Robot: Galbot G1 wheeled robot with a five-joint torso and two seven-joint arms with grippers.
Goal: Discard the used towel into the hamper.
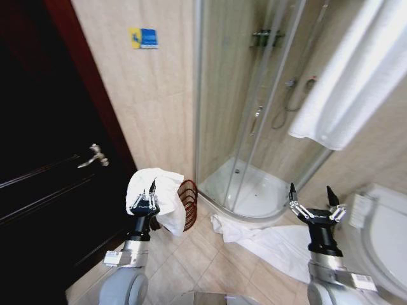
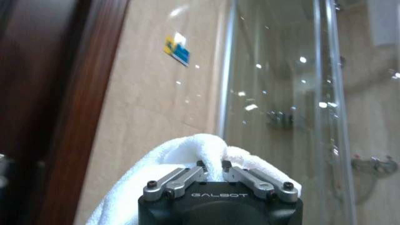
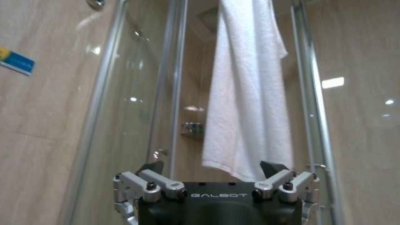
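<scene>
While it hangs from the left gripper: the used towel (image 1: 160,194) is a white bunch draped over the fingers, held in the air beside and partly in front of the hamper.
Hamper (image 1: 189,203): on the tiled floor, between the dark door (image 1: 44,171) and the shower cabin (image 1: 254,127), upright.
Left gripper (image 1: 145,201): fingers pinched together on a fold of the used towel.
Right gripper (image 1: 315,204): raised on the right, fingers spread apart, holding nothing.
Floor by the shower: another white towel (image 1: 267,244) lies spread.
Wall at right: a hanging towel (image 1: 350,82).
</scene>
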